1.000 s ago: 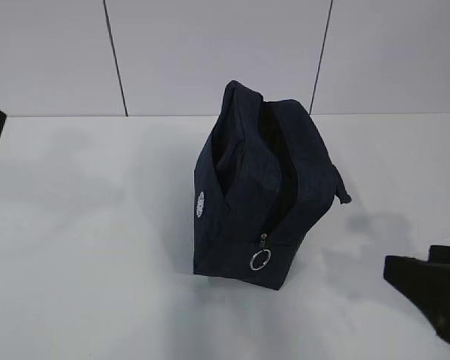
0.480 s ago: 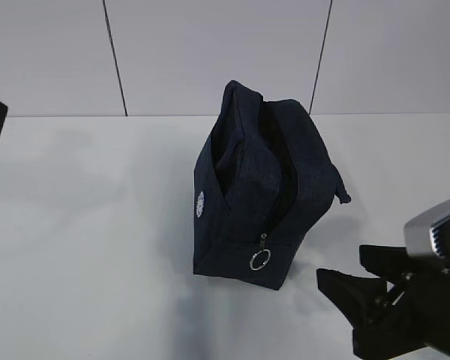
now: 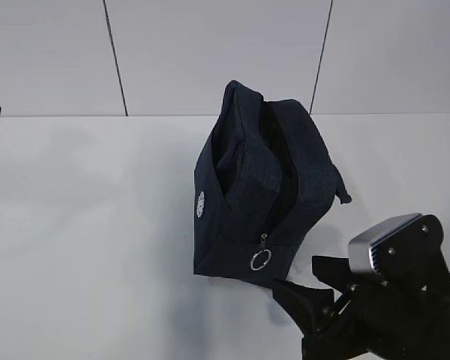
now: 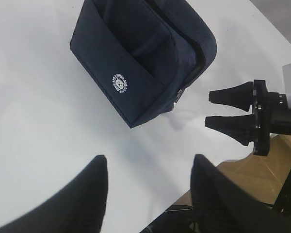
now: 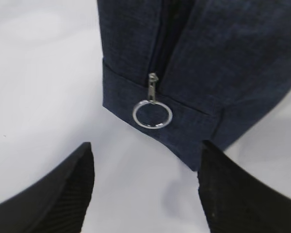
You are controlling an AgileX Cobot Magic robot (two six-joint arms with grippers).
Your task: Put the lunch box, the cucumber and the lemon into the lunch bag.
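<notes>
Right gripper lined up on the zipper pull

My left gripper (image 4: pixel 148 194) hangs at nine o'clock, jaws apart and empty. Mid-table, the navy lunch bag (image 3: pixel 259 187) stands upright, mouth gaping, zipper run down to its near end. At five o'clock my right gripper (image 3: pixel 304 289), fingers spread and empty, points at the silver ring pull (image 5: pixel 152 114), I'd say to work the zipper.

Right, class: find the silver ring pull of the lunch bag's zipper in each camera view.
Exterior view: ring pull low on the lunch bag's near end, centre.
Left wrist view: only a small glint at the bag's lower right corner.
Right wrist view: large, centre.
Shared landmark: the zipper seam above it.
</notes>
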